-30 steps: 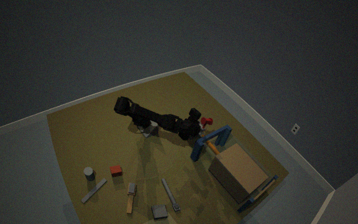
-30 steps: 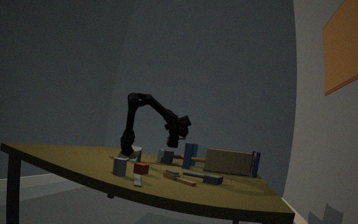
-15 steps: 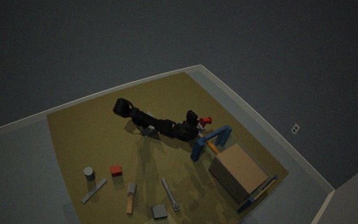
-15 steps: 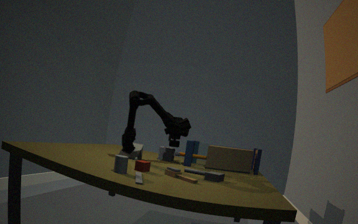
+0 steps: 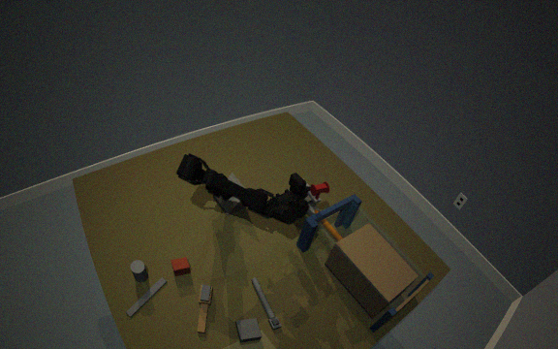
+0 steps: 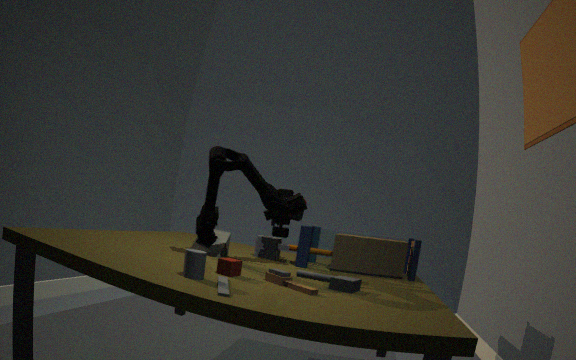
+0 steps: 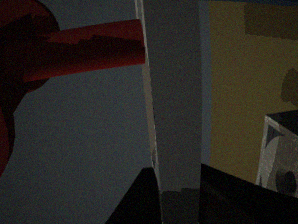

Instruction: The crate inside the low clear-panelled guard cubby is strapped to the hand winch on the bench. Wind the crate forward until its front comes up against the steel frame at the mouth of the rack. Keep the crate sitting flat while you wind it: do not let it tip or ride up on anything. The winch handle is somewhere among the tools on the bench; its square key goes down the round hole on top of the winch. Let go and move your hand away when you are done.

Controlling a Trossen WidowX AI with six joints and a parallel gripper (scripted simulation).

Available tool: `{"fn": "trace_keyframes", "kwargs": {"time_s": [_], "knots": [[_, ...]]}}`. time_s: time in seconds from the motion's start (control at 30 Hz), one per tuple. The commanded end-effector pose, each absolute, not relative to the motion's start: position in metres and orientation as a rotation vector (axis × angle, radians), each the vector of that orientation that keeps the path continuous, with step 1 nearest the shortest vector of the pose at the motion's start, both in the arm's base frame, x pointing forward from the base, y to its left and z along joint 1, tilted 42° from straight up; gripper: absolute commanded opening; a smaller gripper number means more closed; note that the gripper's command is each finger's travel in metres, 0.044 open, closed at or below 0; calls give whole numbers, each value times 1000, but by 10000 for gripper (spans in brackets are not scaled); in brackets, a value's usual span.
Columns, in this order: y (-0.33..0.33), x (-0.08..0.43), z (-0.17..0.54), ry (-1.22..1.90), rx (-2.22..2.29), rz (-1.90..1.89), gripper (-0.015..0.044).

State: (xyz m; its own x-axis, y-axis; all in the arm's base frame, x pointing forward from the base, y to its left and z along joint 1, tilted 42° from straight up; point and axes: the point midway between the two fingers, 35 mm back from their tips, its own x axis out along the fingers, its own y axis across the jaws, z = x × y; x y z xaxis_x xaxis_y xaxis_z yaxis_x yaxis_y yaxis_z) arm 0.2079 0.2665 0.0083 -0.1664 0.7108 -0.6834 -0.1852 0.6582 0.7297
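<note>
My gripper (image 5: 306,190) (image 6: 280,232) (image 7: 169,174) is shut on the grey arm of the winch handle (image 7: 175,100), whose red knob (image 5: 321,188) (image 7: 110,49) sticks out sideways. I hold it above the winch (image 6: 269,248), a grey block that the arm mostly hides in the top view. The square key and the round hole cannot be made out. The tan crate (image 5: 378,262) (image 6: 368,255) sits flat in the cubby, with a gap between its front and the blue steel frame (image 5: 332,210) (image 6: 304,247). An orange strap (image 5: 329,227) (image 6: 321,252) runs through the frame.
A grey can (image 5: 139,270) (image 6: 195,265), a red block (image 5: 180,267) (image 6: 229,266), a flat grey bar (image 5: 146,297), a wooden-handled tool (image 5: 202,317), a grey wrench (image 5: 263,301) and a grey block (image 5: 248,330) (image 6: 345,284) lie away from the winch. Blue posts (image 5: 383,321) stand behind the crate.
</note>
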Motion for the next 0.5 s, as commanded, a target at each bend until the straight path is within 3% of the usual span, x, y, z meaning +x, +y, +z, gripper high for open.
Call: {"fn": "trace_keyframes", "kwargs": {"time_s": [0.0, 0.47], "knots": [[269, 207, 5, 1547, 451, 839, 0], [294, 184, -36, 1546, 455, 842, 0]]}}
